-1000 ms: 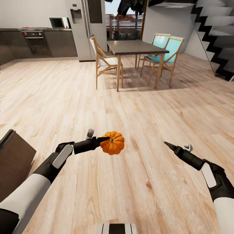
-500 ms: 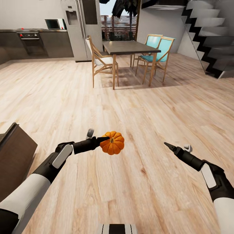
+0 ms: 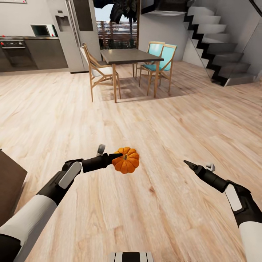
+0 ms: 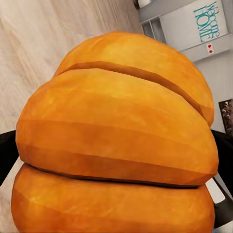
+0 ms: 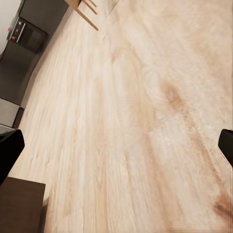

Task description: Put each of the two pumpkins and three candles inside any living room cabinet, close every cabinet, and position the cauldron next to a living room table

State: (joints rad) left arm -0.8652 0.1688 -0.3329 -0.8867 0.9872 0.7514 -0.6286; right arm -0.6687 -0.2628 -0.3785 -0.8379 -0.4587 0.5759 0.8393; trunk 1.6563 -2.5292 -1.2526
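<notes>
Pale wood floor [image 3: 174,120] fills the room as the robot turns with its load, the head view having swung so that the dining table [image 3: 125,56], its chairs and the staircase [image 3: 218,54] now sit further left than a second ago, while the kitchen units slide toward the edge. That sweep is the camera's, not the furniture's. A dark-brown cabinet [image 3: 9,182] corner juts in at the lower left, less of it in view than before, which suggests the base is rotating away from that end of the unit rather than squaring up to it. Both arms hold the same pose throughout. The left gripper [image 3: 116,157] stays clamped on the pumpkin [image 3: 126,160], carried above the floor out in front of the robot; its wrist camera sees orange ribs [image 4: 116,141] pressed between dark fingers. The right gripper [image 3: 187,163] hangs empty, its fingers wide apart in its wrist view. Judging by this, the pumpkin is mid-transport, not yet stowed, and a cabinet front must still be reached and opened.
</notes>
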